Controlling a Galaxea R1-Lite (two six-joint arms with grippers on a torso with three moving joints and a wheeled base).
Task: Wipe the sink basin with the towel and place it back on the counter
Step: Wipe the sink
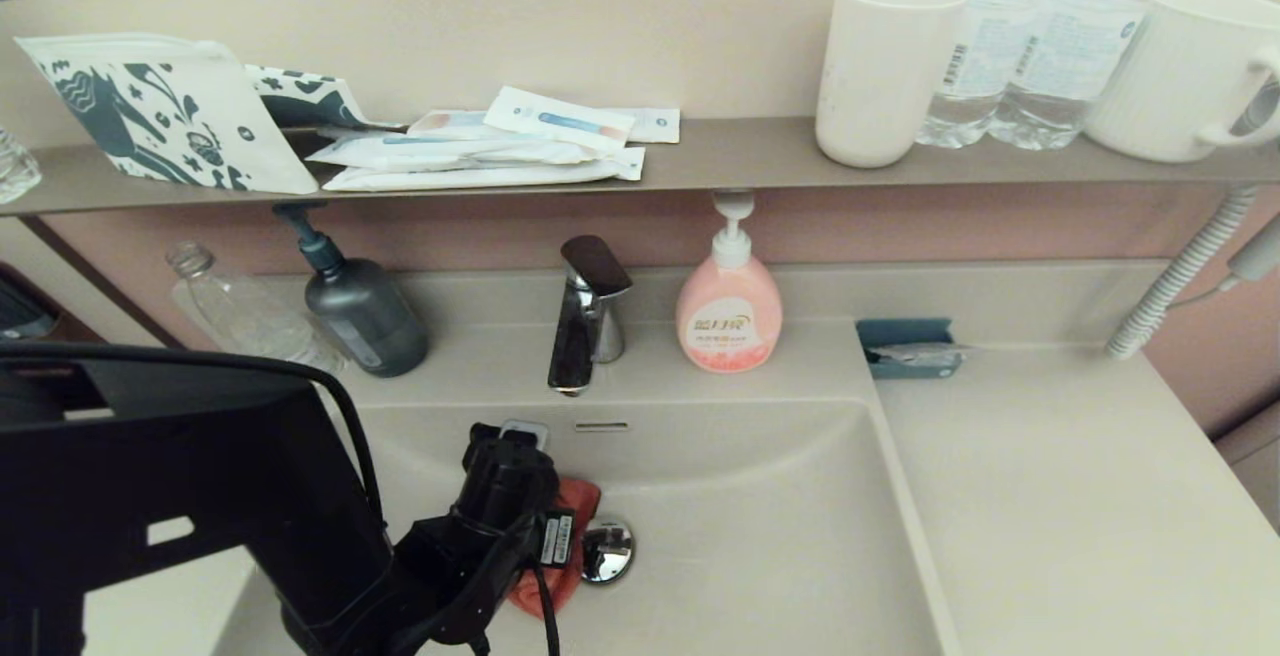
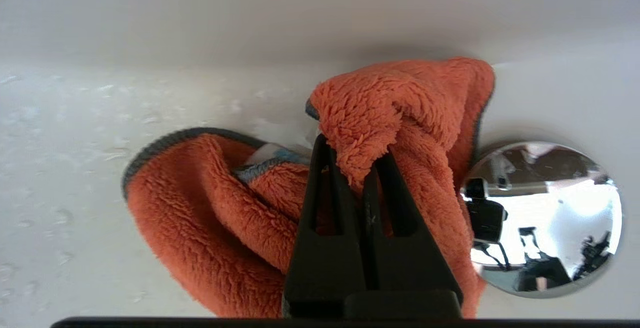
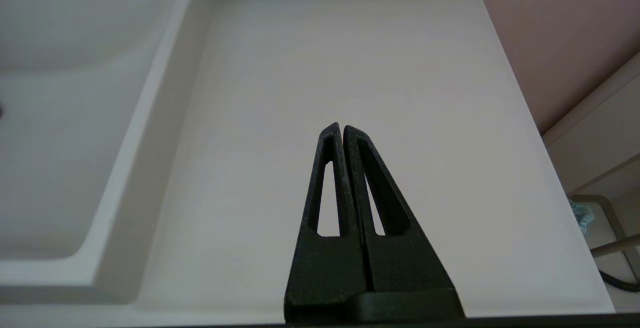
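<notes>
Left gripper (image 2: pixel 356 155) is down in the sink basin (image 1: pixel 780 536), fingers clamped tight on a fold of the towel (image 2: pixel 240 228), which lies bunched on the basin floor, touching the chrome drain plug (image 2: pixel 545 218). Right gripper (image 3: pixel 342 129) hangs over the counter (image 3: pixel 350 68) beside the basin, fingers pressed together, holding nothing.

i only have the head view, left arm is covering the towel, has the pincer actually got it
Observer: Yes. The left pincer is shut on a fold of the towel.
Operator: is the towel on the drain
Observer: Its edge touches the drain plug; most lies beside it on the sink basin floor.
Operator: where's the right arm
Observer: The right pincer is shut, holding nothing, above the counter.
</notes>
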